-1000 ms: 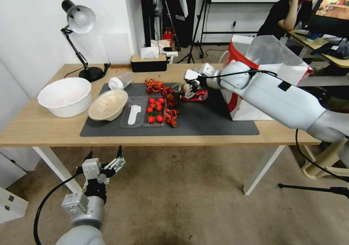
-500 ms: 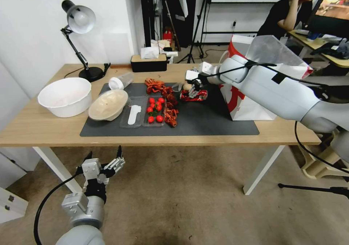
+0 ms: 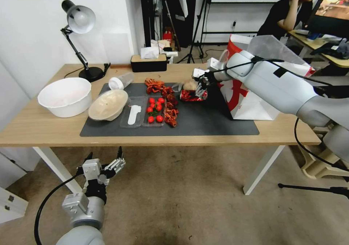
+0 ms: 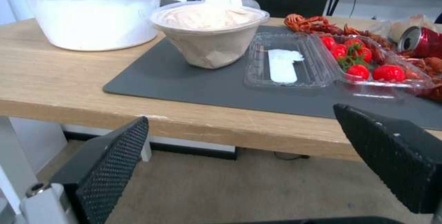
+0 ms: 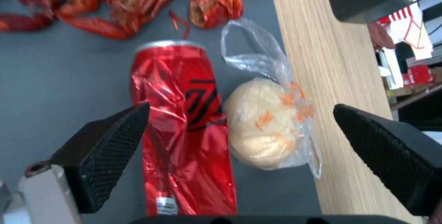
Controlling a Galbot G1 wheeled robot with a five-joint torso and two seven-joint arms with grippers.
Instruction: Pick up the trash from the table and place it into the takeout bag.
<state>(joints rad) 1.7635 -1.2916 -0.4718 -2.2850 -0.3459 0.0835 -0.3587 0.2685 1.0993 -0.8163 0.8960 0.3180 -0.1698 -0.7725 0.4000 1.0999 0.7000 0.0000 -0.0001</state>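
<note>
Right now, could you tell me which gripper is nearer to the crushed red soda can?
The right. The right gripper hangs open just above the crushed red soda can on the dark mat; the left gripper is open, low beside the table, below its front edge.

Pale grey rounded arms trailing black cables, each tipped with a tool (image 3: 201, 87) of black cross-hatched fingers (image 5: 106, 148).

Crushed red soda can (image 5: 184, 127) lies on its side on the dark grey mat (image 3: 203, 123), touching the beige lump in clear wrap (image 5: 265, 123). Tan round bowl (image 3: 108, 104) sits tilted at the mat's left end. Large white paper takeout bag with red side panels (image 3: 251, 103) stands upright on the tabletop (image 3: 36, 128).
</note>
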